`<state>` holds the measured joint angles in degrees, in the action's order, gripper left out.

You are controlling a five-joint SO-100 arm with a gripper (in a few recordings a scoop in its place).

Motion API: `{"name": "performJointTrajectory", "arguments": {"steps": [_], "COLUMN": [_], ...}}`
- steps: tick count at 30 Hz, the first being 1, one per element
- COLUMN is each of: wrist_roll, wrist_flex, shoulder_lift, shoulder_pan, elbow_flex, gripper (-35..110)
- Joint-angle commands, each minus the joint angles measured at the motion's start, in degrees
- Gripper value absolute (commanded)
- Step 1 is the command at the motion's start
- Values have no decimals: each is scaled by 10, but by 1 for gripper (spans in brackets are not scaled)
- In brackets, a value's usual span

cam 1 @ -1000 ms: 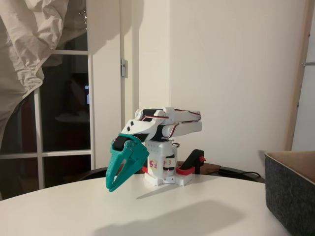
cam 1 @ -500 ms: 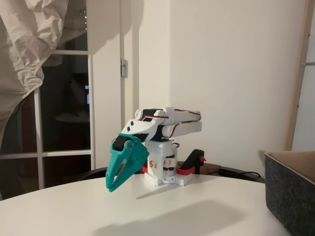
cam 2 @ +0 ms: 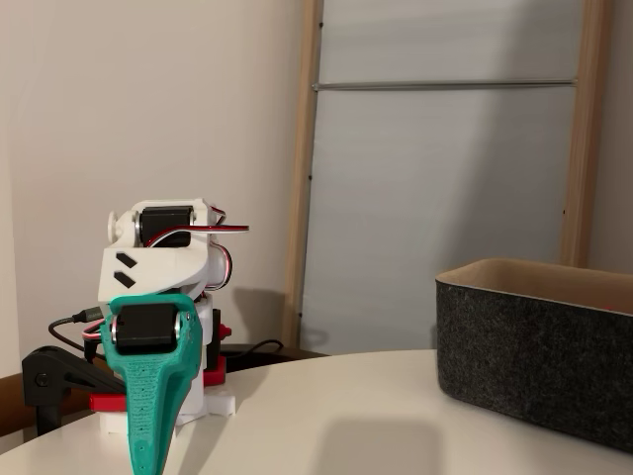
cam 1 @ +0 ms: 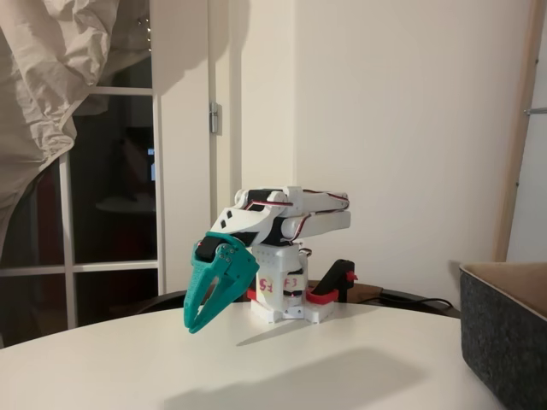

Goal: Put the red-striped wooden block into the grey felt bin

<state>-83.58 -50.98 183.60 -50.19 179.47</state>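
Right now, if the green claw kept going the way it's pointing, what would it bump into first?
Most likely the white table. The teal end effector points forward and a little down, its tips just above the tabletop, and nothing shows in between. The grey felt bin sits well off to the side.

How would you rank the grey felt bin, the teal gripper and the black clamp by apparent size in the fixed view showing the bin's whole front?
1. Grey felt bin, clearly largest, though cut off at the picture's edge.
2. Teal gripper; it is nearest the camera, which enlarges it.
3. Black clamp, smallest, partly hidden behind the arm.
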Motion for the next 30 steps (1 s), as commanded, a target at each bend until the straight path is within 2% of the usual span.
{"name": "performJointTrajectory", "arguments": {"steps": [1,30], "wrist_roll": [-13,-13], "wrist_flex": [-9,-9], "shoulder_lift": [18,18], "shoulder_pan": [-4,-4], "elbow_flex": [7,7], "gripper": [0,0]}}
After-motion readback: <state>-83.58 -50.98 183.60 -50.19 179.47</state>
